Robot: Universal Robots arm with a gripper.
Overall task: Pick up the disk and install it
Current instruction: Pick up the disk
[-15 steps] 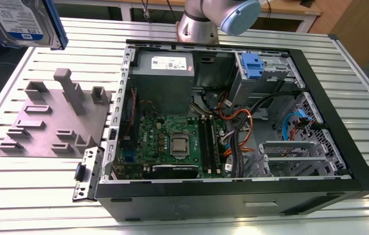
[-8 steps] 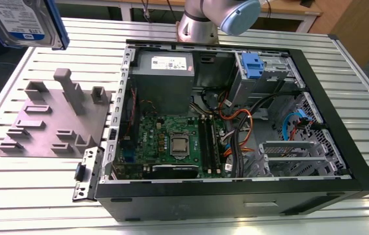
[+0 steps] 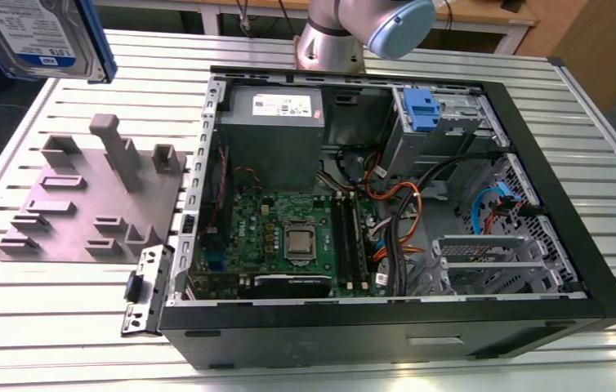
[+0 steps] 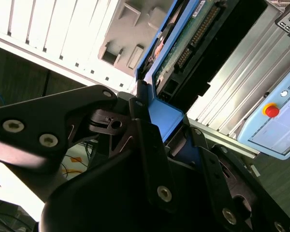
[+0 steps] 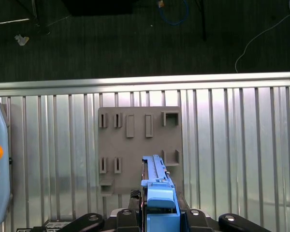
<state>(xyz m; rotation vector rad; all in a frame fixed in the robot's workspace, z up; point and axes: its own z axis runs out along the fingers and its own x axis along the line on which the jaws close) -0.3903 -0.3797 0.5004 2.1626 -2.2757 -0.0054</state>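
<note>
**Exterior view, left to right.**

- The disk (image 3: 44, 37) is at the exterior view's upper left, raised well above the desk (image 3: 57, 327). Its label faces the camera, and a blue rail runs down the edge on the view's right.
- Beneath it, the grey fixture plate (image 3: 90, 204) lies flat on the desk.
- Just beside the plate is the open computer case (image 3: 569, 245), with the grey power supply (image 3: 273, 122) at its far end.
- Further to the view's right is the drive bay, marked by a blue latch (image 3: 421, 110). Orange cables (image 3: 395, 196) are looped close below it.

**Grip.** In the second wrist view, the jaws of the gripper (image 4: 159, 118) are clamped on the blue rail at one end of the disk. The connector edge is right beside them.

**Assessment.**

- The step in hand appears to be carrying the disk; it is well apart from the case.
- The hold is at one end only, so the body overhangs. Travel should be slow and free of jerks so the rail does not slip.
- The disk should be kept high enough to clear the case wall.
- It should be kept square to the bay.
- It should be kept off the cable loops.
</note>
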